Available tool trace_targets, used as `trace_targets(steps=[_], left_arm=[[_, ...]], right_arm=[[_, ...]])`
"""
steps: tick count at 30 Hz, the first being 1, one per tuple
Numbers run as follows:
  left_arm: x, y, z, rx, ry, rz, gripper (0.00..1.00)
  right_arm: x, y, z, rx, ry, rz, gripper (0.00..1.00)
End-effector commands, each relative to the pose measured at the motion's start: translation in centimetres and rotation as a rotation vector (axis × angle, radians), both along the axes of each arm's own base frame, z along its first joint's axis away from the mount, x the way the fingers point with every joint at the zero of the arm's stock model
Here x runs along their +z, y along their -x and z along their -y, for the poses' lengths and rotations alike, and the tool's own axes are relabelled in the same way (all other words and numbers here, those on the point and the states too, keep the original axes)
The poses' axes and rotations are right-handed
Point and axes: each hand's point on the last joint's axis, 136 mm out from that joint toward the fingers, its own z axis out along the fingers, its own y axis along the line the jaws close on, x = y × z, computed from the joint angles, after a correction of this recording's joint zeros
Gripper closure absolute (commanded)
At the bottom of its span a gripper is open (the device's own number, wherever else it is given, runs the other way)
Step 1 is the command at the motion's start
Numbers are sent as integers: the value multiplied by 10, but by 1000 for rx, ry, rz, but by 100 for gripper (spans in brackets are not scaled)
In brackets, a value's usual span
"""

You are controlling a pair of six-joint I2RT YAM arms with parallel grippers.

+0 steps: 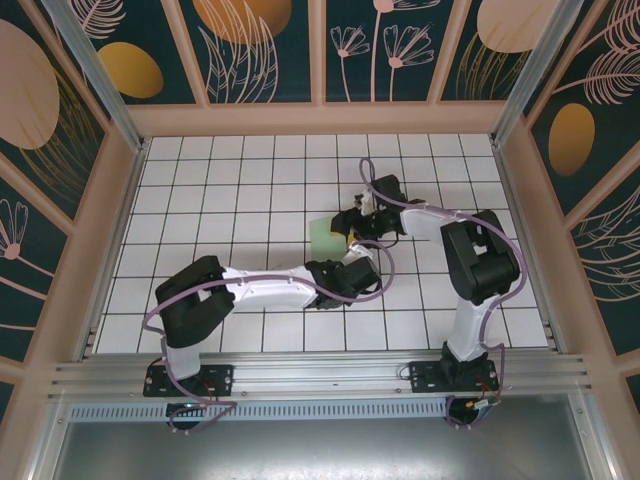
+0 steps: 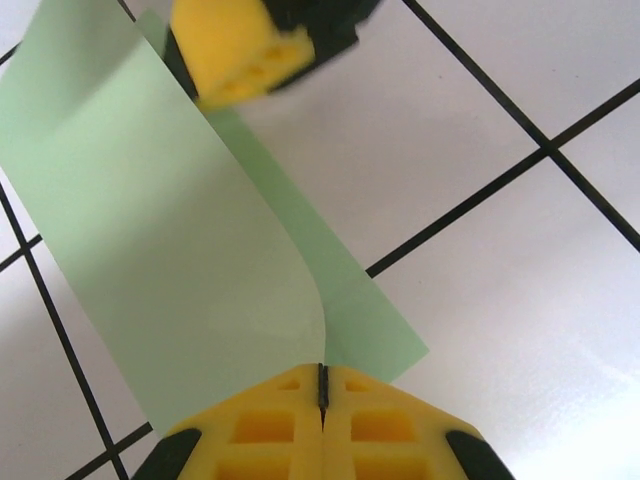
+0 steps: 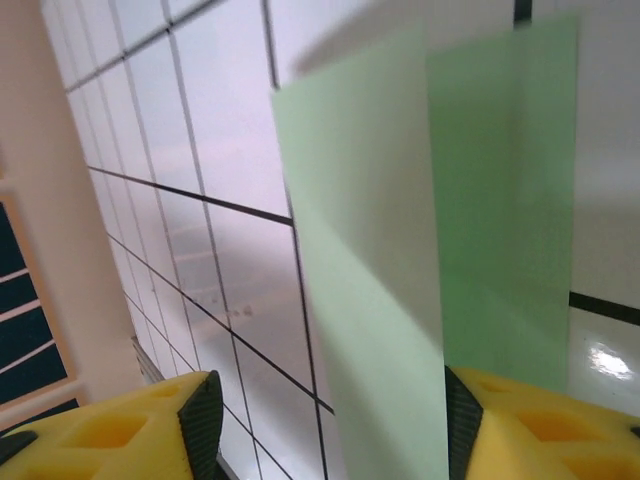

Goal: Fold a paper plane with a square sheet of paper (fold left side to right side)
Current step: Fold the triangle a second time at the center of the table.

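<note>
Curling over itself near the middle of the table [image 1: 220,200], the 1 sheet [image 2: 170,230] is part-way through its left-to-right fold, an edge pinched in the closed left gripper [image 2: 322,385] while the right gripper [image 3: 330,420] gapes wide, holding nothing; next, likely, the 2 grippers must match edges before creasing.

The worktop [image 1: 230,200] is a flat white surface, ruled by thin dark lines into a grid of square tiles. It is glossy enough to show soft glare in the wrist views. A pale frame [image 1: 320,118] borders its left, far and right sides, and a metal rail [image 1: 320,375] runs along the near edge. Just right of centre lies a square sheet of paper [image 1: 323,237], pale mint green. Its lower layer rests flat on the tiles while the upper layer curls up off it.
</note>
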Motion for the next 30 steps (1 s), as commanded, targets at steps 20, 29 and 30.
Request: trace_targets(steps=[20,29,30], left_arm=[[29,-12,-11,64,636,-330,100],[29,-18,-24,92,805,-442,100],[30,-19,-24,92,827,-452,100]], right_arm=[[30,53,53,-145,13,216,84],[-18,89,34,-87,96,92,100],[-20,90,32,-80,96,81,100]])
